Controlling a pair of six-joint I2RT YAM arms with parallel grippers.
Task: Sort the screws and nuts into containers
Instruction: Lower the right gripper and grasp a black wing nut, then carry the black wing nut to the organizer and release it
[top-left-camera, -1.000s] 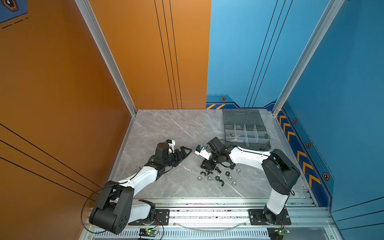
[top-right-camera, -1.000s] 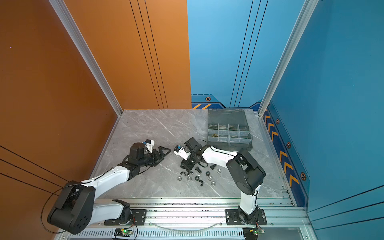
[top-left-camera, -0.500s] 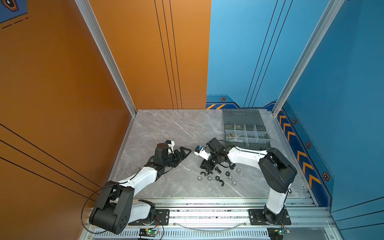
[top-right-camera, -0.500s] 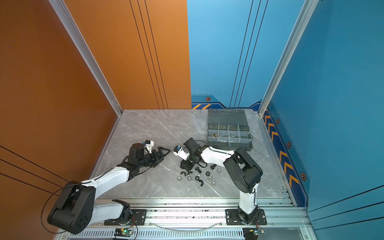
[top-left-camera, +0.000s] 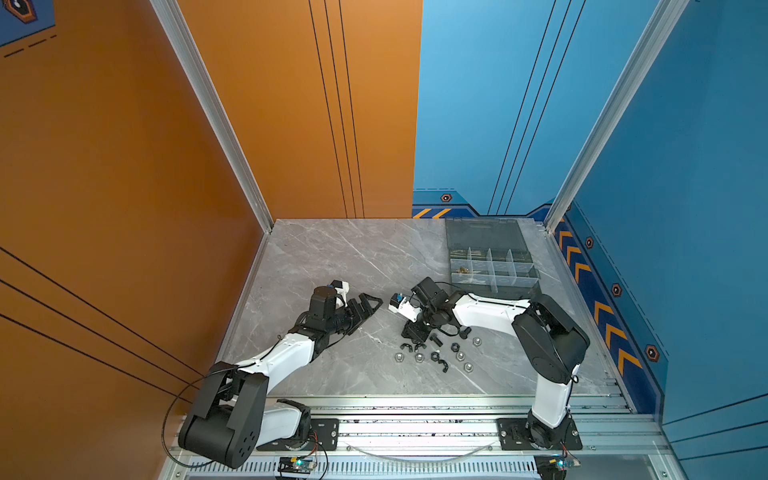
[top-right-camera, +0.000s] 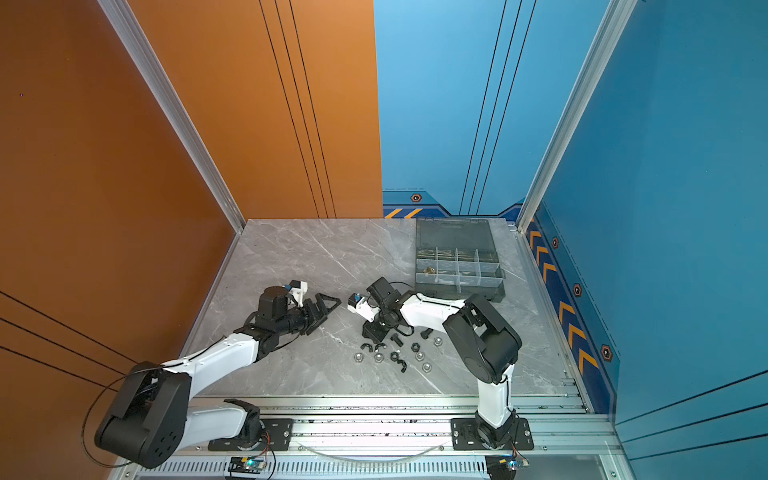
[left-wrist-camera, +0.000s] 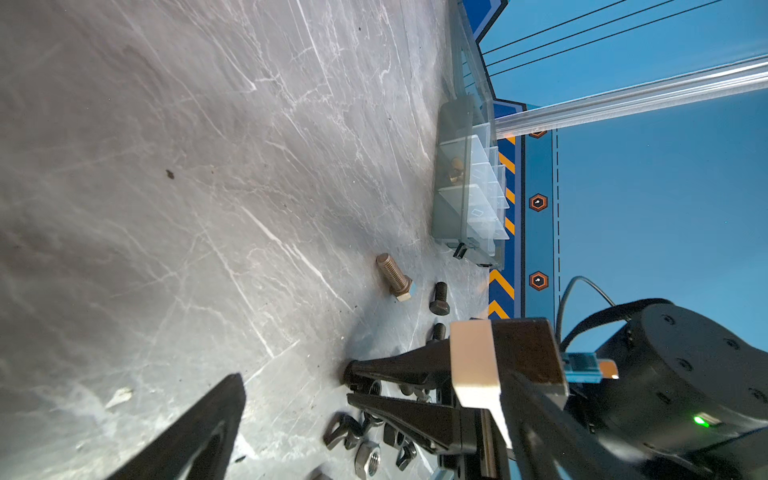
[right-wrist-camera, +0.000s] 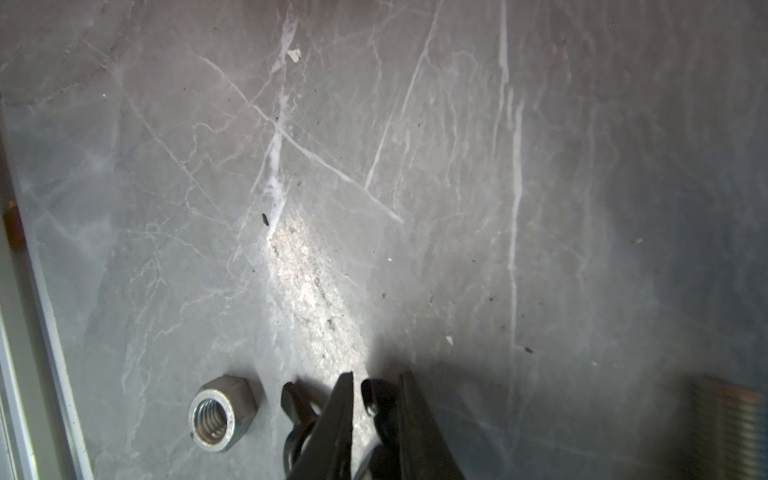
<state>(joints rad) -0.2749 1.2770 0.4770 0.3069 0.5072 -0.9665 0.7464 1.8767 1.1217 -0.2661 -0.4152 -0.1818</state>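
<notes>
My right gripper (top-left-camera: 411, 334) (right-wrist-camera: 376, 380) is down on the table at the left end of the loose pile, its jaws drawn in on a small black nut (left-wrist-camera: 376, 388) (right-wrist-camera: 372, 392). A black wing nut (right-wrist-camera: 295, 409) and a silver hex nut (right-wrist-camera: 220, 413) lie just beside the fingers. More nuts (top-left-camera: 459, 355) (top-right-camera: 419, 355) are scattered nearer the front. A long silver screw (left-wrist-camera: 392, 276) and a short black screw (left-wrist-camera: 439, 298) lie toward the containers (top-left-camera: 492, 266) (top-right-camera: 457, 266), where brass nuts (top-left-camera: 462, 270) sit in one compartment. My left gripper (top-left-camera: 368, 309) (top-right-camera: 328, 305) hovers open and empty to the left.
The organiser's lid (top-left-camera: 482, 232) lies open at the back right corner. An orange wall (top-left-camera: 124, 208) bounds the left side, a blue wall (top-left-camera: 665, 249) the right. The metal rail (top-left-camera: 415, 409) with both arm bases runs along the front edge.
The right gripper's jaws have narrowed onto the black nut while moving down a little. The left arm has not moved.
</notes>
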